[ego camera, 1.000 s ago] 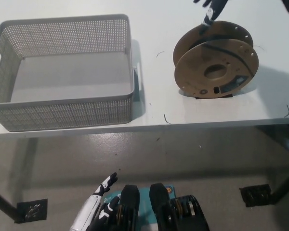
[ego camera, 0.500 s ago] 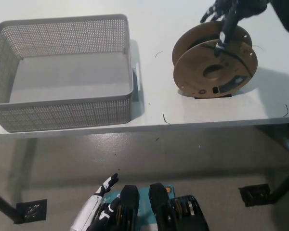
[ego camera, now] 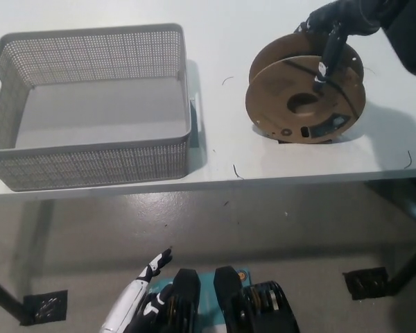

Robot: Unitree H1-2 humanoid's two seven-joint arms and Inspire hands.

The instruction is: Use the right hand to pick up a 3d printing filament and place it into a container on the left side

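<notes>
Spool: the filament spool [ego camera: 306, 103] stands on its edge on the table [ego camera: 222, 48], near the front edge and toward the right end; two brown cardboard discs with dark filament wound between them, and a hole in the middle of the front disc.
Weight: I judge it rather heavy for its size if much filament is left; how full it is, I cannot see well.
Stiffness: the discs look stiff, but cardboard can bend at the rim if it is squeezed hard on one side only.
Surface: dry and matt, probably not slippery; because it is round and upright, it may roll or fall flat when pushed.
Where to hold: best across the top, fingers on both discs, or one finger through the middle hole; a hold on one thin rim seems weak.
Right hand: the black right hand [ego camera: 336, 28] is at the top of the spool, fingers bent down over the upper rim, one long finger lying on the front disc; a firm hold is not seen, and I cannot tell if it really grips.
Basket: the grey basket [ego camera: 90, 156] sits at the left end of the table, well apart from the spool.
Left hand: the white left hand [ego camera: 142, 295] hangs below the table edge, holding nothing, fingers apart.
</notes>
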